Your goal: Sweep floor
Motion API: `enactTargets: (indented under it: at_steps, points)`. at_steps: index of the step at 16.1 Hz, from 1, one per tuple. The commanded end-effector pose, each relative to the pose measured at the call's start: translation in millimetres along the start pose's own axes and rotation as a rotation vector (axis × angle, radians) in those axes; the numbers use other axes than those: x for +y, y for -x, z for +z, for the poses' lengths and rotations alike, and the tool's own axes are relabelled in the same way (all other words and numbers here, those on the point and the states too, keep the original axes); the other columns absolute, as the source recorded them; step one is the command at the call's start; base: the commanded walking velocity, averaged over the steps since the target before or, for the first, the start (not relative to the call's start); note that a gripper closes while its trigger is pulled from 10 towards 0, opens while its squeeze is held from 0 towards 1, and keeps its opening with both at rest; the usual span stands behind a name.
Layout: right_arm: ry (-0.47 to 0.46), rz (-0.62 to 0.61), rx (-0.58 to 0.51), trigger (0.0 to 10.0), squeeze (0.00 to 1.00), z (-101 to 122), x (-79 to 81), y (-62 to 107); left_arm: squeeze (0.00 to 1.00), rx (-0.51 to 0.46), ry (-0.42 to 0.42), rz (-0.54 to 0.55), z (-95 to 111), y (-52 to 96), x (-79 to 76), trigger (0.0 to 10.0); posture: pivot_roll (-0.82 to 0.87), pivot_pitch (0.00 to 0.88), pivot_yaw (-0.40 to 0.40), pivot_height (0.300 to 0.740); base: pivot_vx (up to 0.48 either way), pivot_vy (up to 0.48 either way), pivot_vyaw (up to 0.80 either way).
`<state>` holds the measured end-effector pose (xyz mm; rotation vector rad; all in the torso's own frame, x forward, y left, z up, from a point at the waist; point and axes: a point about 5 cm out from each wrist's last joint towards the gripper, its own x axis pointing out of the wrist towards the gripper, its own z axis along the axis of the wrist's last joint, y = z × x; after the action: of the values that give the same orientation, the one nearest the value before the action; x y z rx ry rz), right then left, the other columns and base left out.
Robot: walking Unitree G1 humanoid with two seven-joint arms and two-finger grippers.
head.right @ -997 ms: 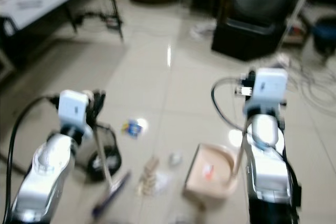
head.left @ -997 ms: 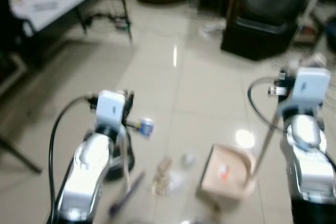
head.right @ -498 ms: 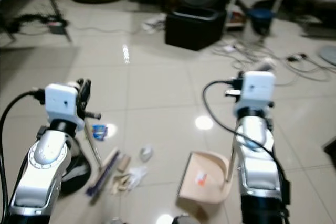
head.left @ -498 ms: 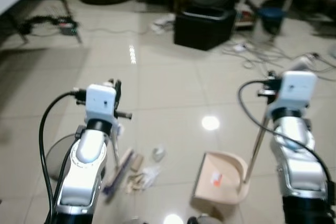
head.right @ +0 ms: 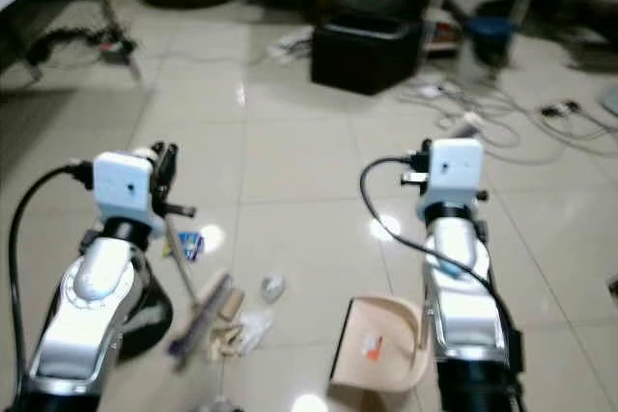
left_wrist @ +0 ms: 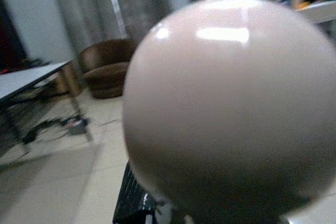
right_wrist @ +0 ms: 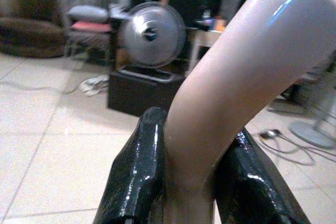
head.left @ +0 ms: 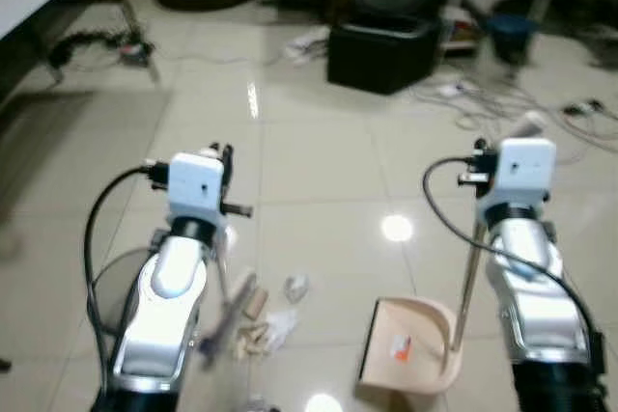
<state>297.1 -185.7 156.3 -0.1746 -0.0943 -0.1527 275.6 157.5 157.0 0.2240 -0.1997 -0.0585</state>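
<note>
Glossy tiled floor point(head.left: 319, 171), fan and cables at back. Right gripper point(right_wrist: 189, 182): 2 fingers clamped on dustpan handle point(right_wrist: 231, 77), keeping dustpan point(head.left: 410, 344) upright, mouth toward litter. Left gripper point(head.left: 224, 156) holds broom point(head.right: 198, 311) by its stick, probably closed round it; knob blocks wrist view. Broom head angled on floor just beside debris pile point(head.left: 270, 325), set to push scraps across toward pan.

We see glossy beige tiled floor point(head.left: 319, 171); on it scattered litter point(head.left: 270, 311), pink dustpan point(head.left: 410, 344), black box point(head.left: 386, 50), cables point(head.left: 492, 103).
</note>
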Motion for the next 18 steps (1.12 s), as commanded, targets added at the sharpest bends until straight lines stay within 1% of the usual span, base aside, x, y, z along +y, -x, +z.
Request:
enactTargets:
  at_steps: [1, 3, 4, 5, 6, 7, 10, 11, 12, 13, 14, 15, 16, 18]
  points:
    - [-0.017, 0.029, -0.040, 10.0, 0.00, 7.1, 6.0, -1.7, 0.00, -0.016, -0.017, 0.018, 4.1, -1.6, 3.4, 10.0, -0.02, 0.060, 0.015, 0.740, 0.360, 0.000, 0.80]
    - [-0.025, 0.042, -0.044, 10.0, 0.00, 6.5, 7.6, -1.9, 0.00, -0.015, -0.017, 0.019, 3.9, -1.8, 3.7, 10.0, -0.02, 0.060, 0.015, 0.740, 0.356, 0.000, 0.70]
    - [-0.062, 0.057, -0.042, 10.0, 0.00, 5.3, 9.5, -1.6, 0.00, -0.013, -0.019, 0.019, 3.6, -1.8, 3.8, 10.0, -0.02, 0.060, 0.016, 0.740, 0.349, 0.000, 0.00]
    - [-0.073, 0.089, -0.031, 10.0, 0.00, 3.1, 12.9, -0.6, 0.00, -0.004, -0.014, 0.022, 1.9, -1.2, 4.1, 10.0, -0.02, 0.061, 0.016, 0.740, 0.000, 0.000, 0.00]
    - [-0.073, 0.098, -0.028, 10.0, 0.00, 2.3, 14.0, -0.3, 0.00, 0.000, -0.009, 0.023, 1.2, -0.9, 4.2, 10.0, -0.01, 0.062, 0.016, 0.740, 0.000, 0.000, 0.00]
    - [-0.067, 0.109, -0.022, 10.0, 0.00, 0.4, 15.8, 0.6, 0.00, 0.025, -0.011, 0.018, -2.6, -0.1, 3.9, 10.0, -0.01, 0.063, 0.015, 0.740, 0.000, 0.000, 0.00]
    - [-0.028, 0.138, -0.027, 10.0, 0.00, -8.5, 20.3, 2.5, 0.00, 0.066, -0.001, 0.013, -15.1, 4.1, 0.5, 10.0, -0.01, 0.078, 0.020, 0.740, 0.000, 0.000, 0.00]
    - [-0.031, 0.134, -0.027, 10.0, 0.00, -10.6, 19.8, 1.9, 0.00, 0.064, -0.004, 0.014, -16.8, 4.2, -0.4, 10.0, 0.00, 0.083, 0.019, 0.740, 0.000, 0.000, 0.00]
    - [-0.004, 0.132, -0.025, 10.0, 0.00, -14.2, 19.3, 0.1, 0.00, 0.059, -0.007, 0.023, -18.6, 3.1, -0.8, 10.0, 0.00, 0.091, 0.018, 0.740, 0.000, 0.000, 0.00]
    - [0.045, 0.103, -0.020, 10.0, 0.00, -19.8, 17.7, -3.5, 0.00, 0.059, -0.003, 0.043, -22.7, 0.2, -1.0, 10.0, 0.01, 0.102, 0.015, 0.740, 0.000, 0.000, 0.00]
    - [0.062, 0.073, -0.029, 10.0, 0.00, -24.8, 17.0, -6.4, 0.00, 0.070, 0.011, 0.067, -28.3, -2.2, -1.1, 10.0, 0.01, 0.113, 0.013, 0.740, 0.000, 0.000, 0.00]
    - [0.076, 0.070, -0.042, 10.0, 0.00, -27.7, 17.4, -7.8, 0.00, 0.074, 0.015, 0.085, -32.3, -3.0, -1.2, 10.0, 0.02, 0.137, 0.008, 0.740, 0.000, 0.000, 0.00]
    - [0.064, 0.073, -0.061, 10.0, 0.00, -28.9, 17.8, -8.5, 0.00, 0.065, 0.007, 0.108, -34.9, -3.2, -0.8, 10.0, 0.03, 0.161, 0.005, 0.740, 0.000, 0.000, 0.00]
    - [-0.035, 0.095, -0.089, 10.0, 0.00, -32.8, 22.1, -10.5, 0.00, 0.046, -0.029, 0.149, -38.5, -5.1, 0.6, 10.0, 0.04, 0.207, 0.009, 0.740, 0.000, 0.000, 0.00]
